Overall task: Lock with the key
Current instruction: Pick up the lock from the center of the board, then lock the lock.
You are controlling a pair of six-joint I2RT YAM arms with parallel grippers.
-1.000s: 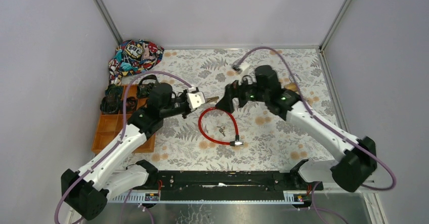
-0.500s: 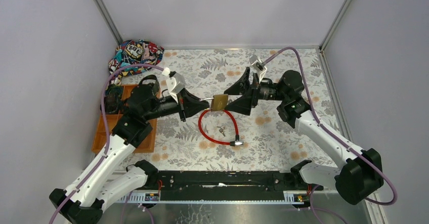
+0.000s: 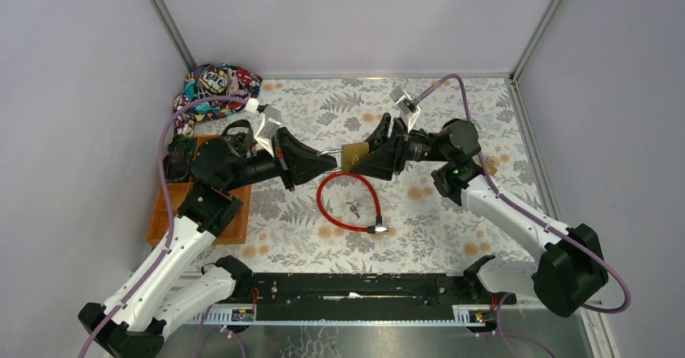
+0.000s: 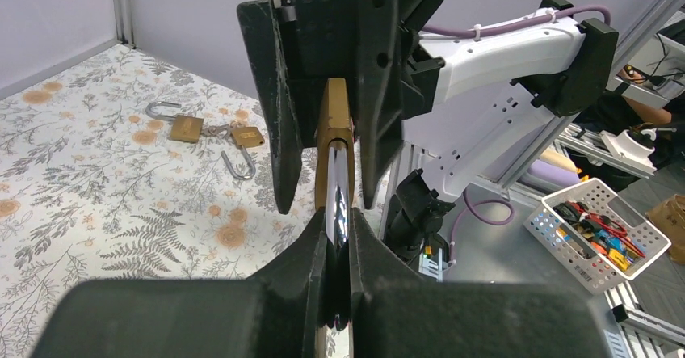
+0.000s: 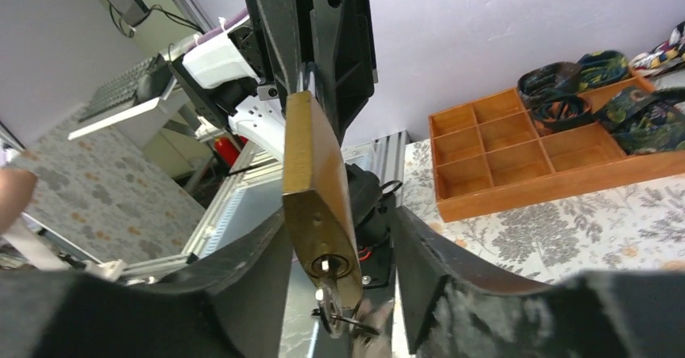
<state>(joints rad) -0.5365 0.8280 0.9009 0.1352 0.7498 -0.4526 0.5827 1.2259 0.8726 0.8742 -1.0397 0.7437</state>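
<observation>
Padlock (image 3: 352, 155) is hanging above the bench (image 3: 307, 99), mid-scene, its shackle (image 4: 338, 188) clenched in the left hand (image 3: 323, 162). Right hand (image 3: 365, 153) is straddling the brass body, closing. Key (image 5: 327, 292) is sitting inserted; judged best practice is gripping squarely and twisting without side load.

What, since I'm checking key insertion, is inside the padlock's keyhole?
A silver key protrudes from the keyhole of the padlock. Its blade is covered inside the body, so depth cannot be seen.

Shackle (image 4: 338, 188) end hidden inside left pincer (image 4: 338, 227), key (image 5: 333, 309) blurred near right wrist view's bottom, item (image 3: 353, 208) within cable loop (image 3: 320, 203) a small set of keys
</observation>
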